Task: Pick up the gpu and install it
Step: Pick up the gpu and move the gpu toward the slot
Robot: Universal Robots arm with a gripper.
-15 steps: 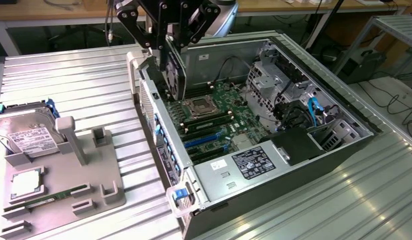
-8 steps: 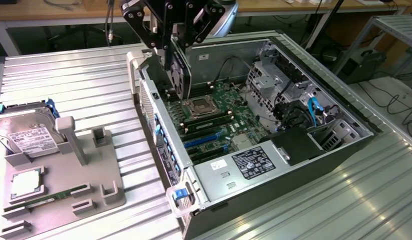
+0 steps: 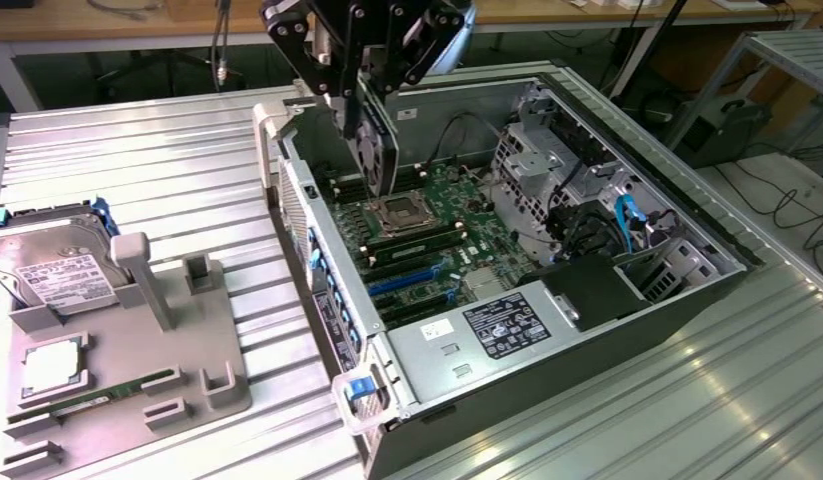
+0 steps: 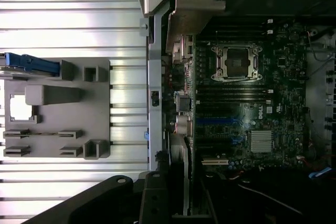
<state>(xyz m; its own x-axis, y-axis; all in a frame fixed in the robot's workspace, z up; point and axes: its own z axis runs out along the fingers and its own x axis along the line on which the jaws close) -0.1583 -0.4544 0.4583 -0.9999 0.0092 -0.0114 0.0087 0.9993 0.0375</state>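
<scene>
Pincer (image 3: 364,100), partly off-frame, around gpu (image 3: 382,150)

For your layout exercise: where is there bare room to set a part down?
Bare table past the tray's far end, and the strip between tray and case. Crowded: inside the case, where the gripper holds the gpu.

we've got tray (image 3: 131,345) at exterior view's left of case (image 3: 571,385) | hard drive (image 3: 51,265) on tray | gpu (image 3: 378,140) over motherboard (image 3: 471,235), apart we think
</scene>
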